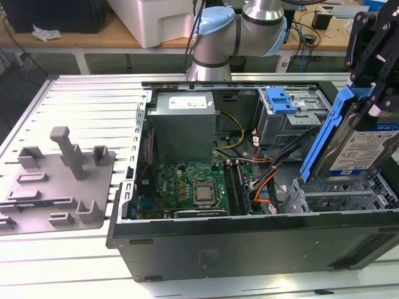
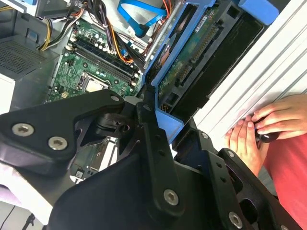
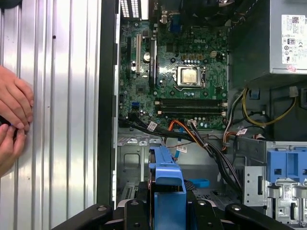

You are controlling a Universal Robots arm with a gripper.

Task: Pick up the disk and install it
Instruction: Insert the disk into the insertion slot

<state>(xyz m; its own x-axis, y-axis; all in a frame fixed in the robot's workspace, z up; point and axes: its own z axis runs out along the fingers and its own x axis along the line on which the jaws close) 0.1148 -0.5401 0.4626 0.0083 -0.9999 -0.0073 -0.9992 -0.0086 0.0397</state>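
Two hands (image 3: 14, 112) (image 2: 268, 124) sit on the ribbed desk (image 3: 62, 96) just outside the open PC case (image 1: 249, 246) in both wrist views. Inside that near wall, the tool (image 1: 368, 99) is pinching the disk (image 1: 368, 149) by its blue frame. It's tilted up on edge over the metal drive cage (image 1: 336, 196), at the exterior view's right. Further back lies the green motherboard (image 1: 193, 187), then the grey power-supply box (image 1: 184, 124), with the arm (image 1: 237, 31) rising behind the case.

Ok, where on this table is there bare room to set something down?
Bare slats of the table lie beyond the grey fixture plate and in front of the open case. Inside the case it is crowded: cables by the drive cage, with the gripper holding the disk above it.
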